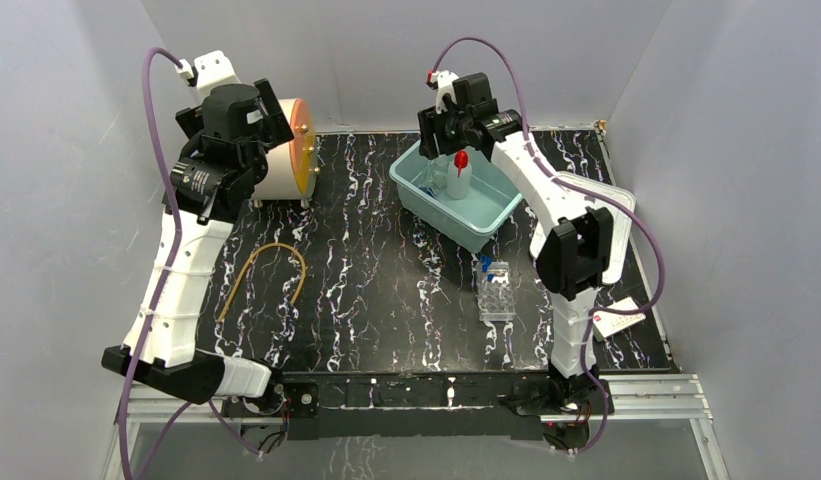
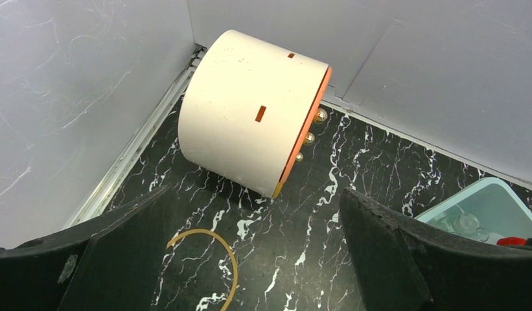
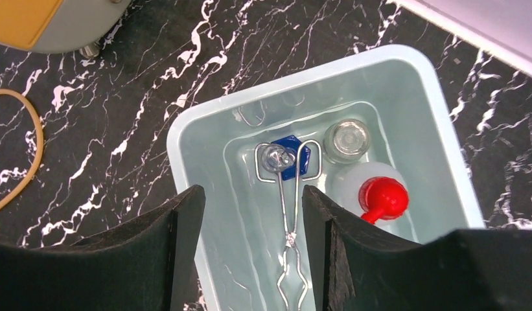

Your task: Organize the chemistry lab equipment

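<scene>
Thin wire is what I am looking at straight below my right gripper (image 3: 251, 207): a wire test-tube clamp (image 3: 289, 220) is lying flat in the bottom of the pale teal bin (image 3: 211, 181), its looped head resting over the blue ring (image 3: 298, 148). I am judging it light and springy, likely to twist or skate on the smooth plastic, so I would be pinching it across the 2 twisted legs, not the loop.

Just right of the fingertips, the clear glass vial (image 3: 346, 139) is standing mouth up, close against the white squeeze bottle (image 3: 347, 184) with its red nozzle. The vial is looking fragile and slippery and is best taken low around the body. The bottle is looking soft-walled and is calling for a gentle hold at the shoulder.

My right fingers are standing apart with nothing between them, hovering above the bin.

Further out, towards my left arm, the yellowish tubing (image 1: 261, 268) is lying in an arch on the black marbled table (image 1: 386, 300), below my left gripper (image 2: 255, 201), whose jaws are spread wide and carrying nothing. That tubing is looking limp, so I would be gripping it near mid-arch.

The clear tube rack (image 1: 496, 292) is sitting well behind the right gripper, near its arm's base.
</scene>
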Controlling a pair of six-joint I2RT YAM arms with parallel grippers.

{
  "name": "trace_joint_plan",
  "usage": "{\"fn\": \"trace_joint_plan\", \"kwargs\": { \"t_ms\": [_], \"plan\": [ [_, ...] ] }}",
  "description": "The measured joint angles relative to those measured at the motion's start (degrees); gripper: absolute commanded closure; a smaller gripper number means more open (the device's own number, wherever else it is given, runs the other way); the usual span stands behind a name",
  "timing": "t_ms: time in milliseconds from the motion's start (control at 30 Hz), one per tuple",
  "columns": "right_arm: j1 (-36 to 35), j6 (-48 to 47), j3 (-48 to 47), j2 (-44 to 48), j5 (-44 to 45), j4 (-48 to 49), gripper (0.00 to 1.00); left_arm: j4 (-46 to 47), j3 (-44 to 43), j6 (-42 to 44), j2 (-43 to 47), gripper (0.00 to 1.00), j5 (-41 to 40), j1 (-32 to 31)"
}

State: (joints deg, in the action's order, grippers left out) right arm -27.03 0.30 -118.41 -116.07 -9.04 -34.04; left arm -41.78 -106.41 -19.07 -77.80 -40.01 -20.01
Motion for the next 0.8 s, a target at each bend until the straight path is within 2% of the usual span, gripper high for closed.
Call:
{"fn": "trace_joint_plan", "kwargs": {
  "t_ms": [233,400,600,800],
  "plan": [
    [0.0,2.8,-10.4,-10.3,0.8,-5.0,0.40,0.2,0.2,0.0,0.3,0.04,0.0,0.0],
    [-0.2,3.8,-16.5,-15.4,1.7,-8.3,0.57,0.2,0.2,0.0,0.5,0.04,-0.1,0.0],
    [-0.5,4.0,-16.8,-15.8,3.3,-9.8,0.65,0.6,0.2,0.3,0.6,0.04,-0.6,0.0],
    [-0.9,4.1,-14.7,-14.4,4.9,-9.4,0.66,1.1,0.4,0.5,0.7,0.04,-1.0,0.0]
  ]
}}
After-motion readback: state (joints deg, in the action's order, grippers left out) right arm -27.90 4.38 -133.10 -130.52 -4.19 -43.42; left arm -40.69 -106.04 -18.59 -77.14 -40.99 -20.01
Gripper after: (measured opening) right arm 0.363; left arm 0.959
